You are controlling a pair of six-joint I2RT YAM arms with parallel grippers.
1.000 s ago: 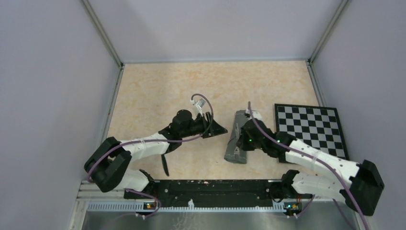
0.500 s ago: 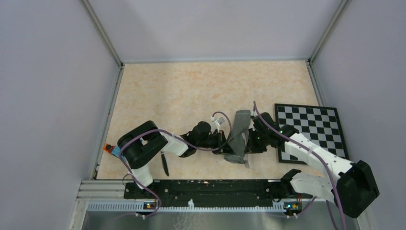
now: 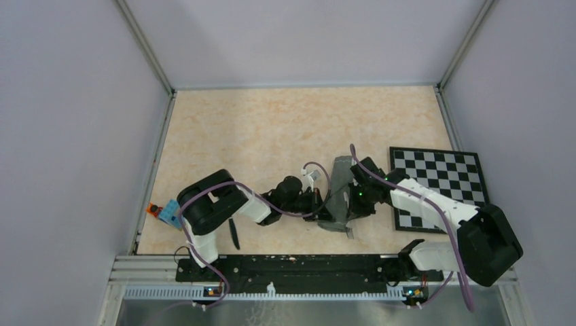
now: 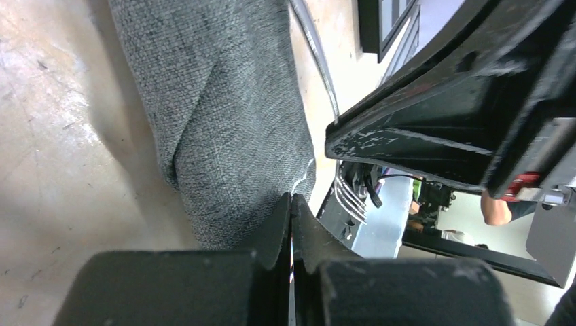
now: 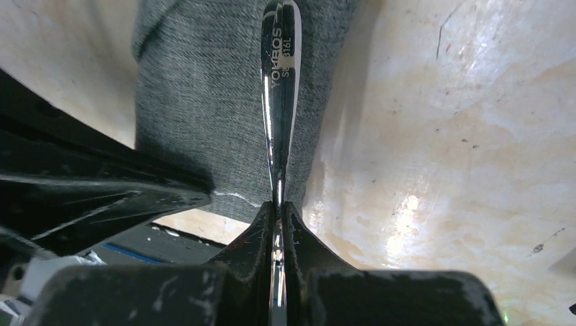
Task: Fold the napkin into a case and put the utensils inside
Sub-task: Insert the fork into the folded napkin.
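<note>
left claw [image 4: 291,204] just swung in, clamped shut on case [image 4: 224,102] edge; right claw [image 5: 277,207] grips fork [image 5: 280,61] handle above it, so insertion looks next.

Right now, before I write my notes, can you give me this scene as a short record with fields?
napkin: folded into a narrow strip, flat on the table
fork: handle lies over the napkin, not inside it
right pincer: shut on the fork
left pincer: shut at the napkin's edge; whether it pinches the cloth is unclear
checkered board: to the right of the napkin
</note>
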